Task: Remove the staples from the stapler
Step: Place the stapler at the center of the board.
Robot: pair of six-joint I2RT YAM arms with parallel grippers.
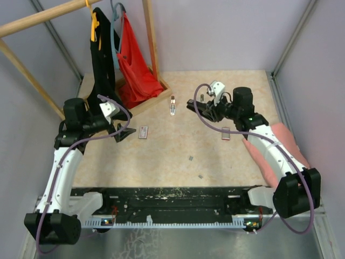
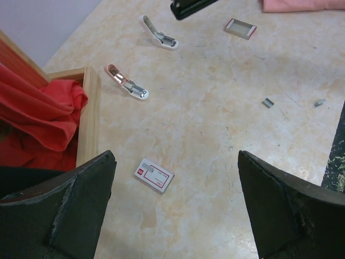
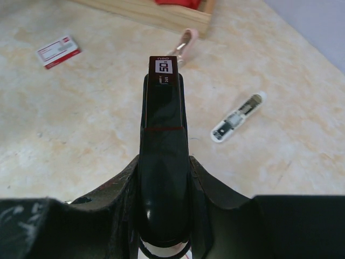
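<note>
My left jaws: spread wide, empty, above tabletop (image 2: 215,135). Below them small box (image 2: 154,175), red-edged label, print too small to read. Staples (image 2: 268,102): two grey bits loose on tabletop, between arms, apart from stapler. My right jaws: pinching black stapler (image 3: 164,135); white tag at tip reads "50".

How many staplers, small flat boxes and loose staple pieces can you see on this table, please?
Staplers: 3 (black stapler, pink stapler, white stapler)
Small flat boxes: 2 (left box, right box)
Loose staple pieces: 2 (left piece, right piece)
Total: 7
</note>
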